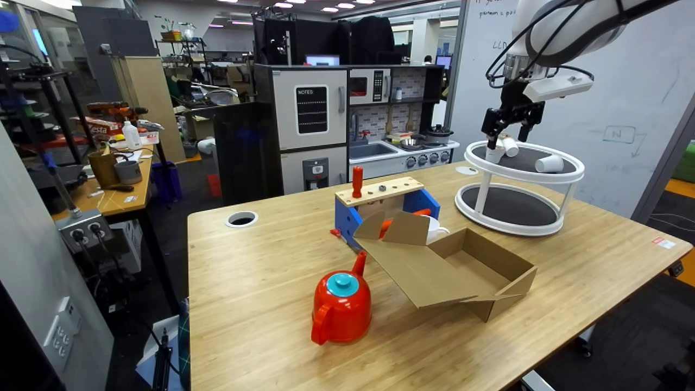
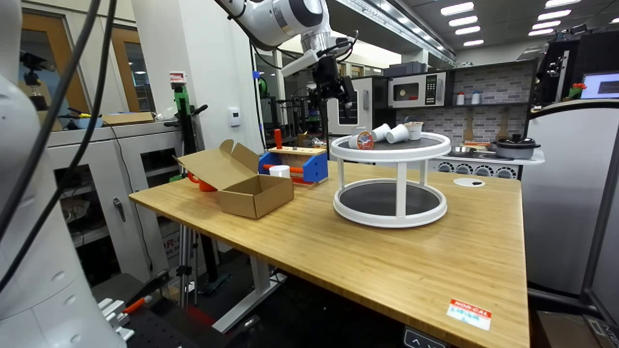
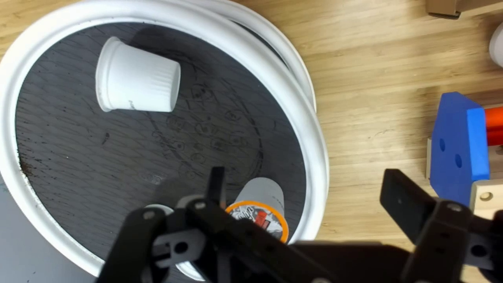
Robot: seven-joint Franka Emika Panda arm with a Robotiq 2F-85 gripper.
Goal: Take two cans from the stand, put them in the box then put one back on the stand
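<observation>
End effector (image 3: pixel 308 188) is hovering empty, spread wide, nr cans (image 3: pixel 137 78) on stand (image 2: pixel 391 155): prob. weighing little, best pinched midwall.

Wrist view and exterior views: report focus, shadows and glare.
Wrist view: the pincer looks slightly out of focus; the can lying apart is crisper, with a soft shadow beside it on the stand. Both exterior views: ceiling lights glare white. In an exterior view, small writing on the sticker is smeared beyond reading.
</observation>
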